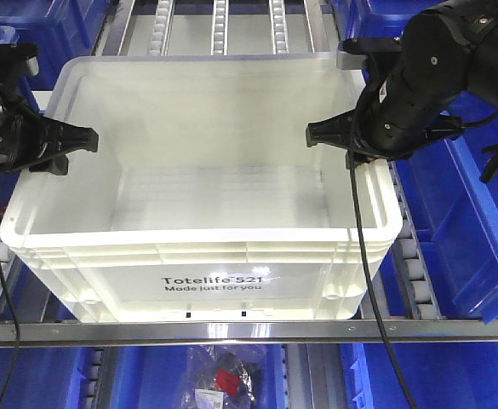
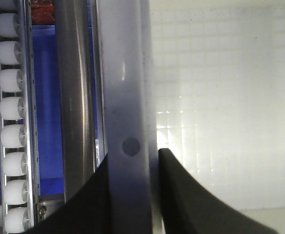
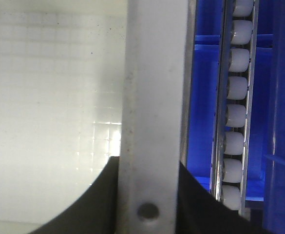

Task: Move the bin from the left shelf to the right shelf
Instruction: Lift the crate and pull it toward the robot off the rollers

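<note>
Two sets of fingers clamp the bin [image 1: 214, 264] by its opposite side rims as it sits on the roller shelf [image 1: 415, 264]: left fingers [image 1: 71, 141], right fingers [image 1: 327, 133]. It is empty, stiff, smooth plastic, so probably light but liable to tip. The left wrist view adds the left fingers [image 2: 186, 204] straddling the rim beside the rollers [image 2: 8, 122]. The right wrist view shows the same for the right fingers [image 3: 96, 204].
</note>
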Controlling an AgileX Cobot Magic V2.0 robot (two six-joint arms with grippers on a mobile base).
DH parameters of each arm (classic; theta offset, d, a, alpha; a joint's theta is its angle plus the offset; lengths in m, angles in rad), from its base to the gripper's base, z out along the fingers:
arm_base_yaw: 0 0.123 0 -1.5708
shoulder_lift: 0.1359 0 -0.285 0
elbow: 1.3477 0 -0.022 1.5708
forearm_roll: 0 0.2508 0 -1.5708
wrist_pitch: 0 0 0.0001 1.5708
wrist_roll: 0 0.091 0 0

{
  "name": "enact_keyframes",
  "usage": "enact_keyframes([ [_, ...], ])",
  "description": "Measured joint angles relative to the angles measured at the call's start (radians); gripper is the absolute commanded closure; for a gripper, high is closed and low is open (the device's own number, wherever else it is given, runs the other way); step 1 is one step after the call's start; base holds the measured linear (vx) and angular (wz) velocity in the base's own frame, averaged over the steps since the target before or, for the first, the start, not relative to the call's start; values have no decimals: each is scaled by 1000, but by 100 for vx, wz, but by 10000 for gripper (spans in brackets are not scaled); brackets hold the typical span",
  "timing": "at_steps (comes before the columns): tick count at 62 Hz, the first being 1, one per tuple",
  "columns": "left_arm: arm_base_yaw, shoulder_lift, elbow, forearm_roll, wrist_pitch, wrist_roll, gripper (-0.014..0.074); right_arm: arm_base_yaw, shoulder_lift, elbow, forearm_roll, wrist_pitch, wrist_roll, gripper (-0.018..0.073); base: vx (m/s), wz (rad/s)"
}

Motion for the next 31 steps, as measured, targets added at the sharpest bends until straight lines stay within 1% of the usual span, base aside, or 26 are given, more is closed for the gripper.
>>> enact_keyframes([
  [8,0,-30,6,-6,-6,0,604,0,0,0,-3,10,0,538,0,0],
  [31,0,-113,8,1,16,0,604,0,-20,0,34,25,1,538,0,0],
])
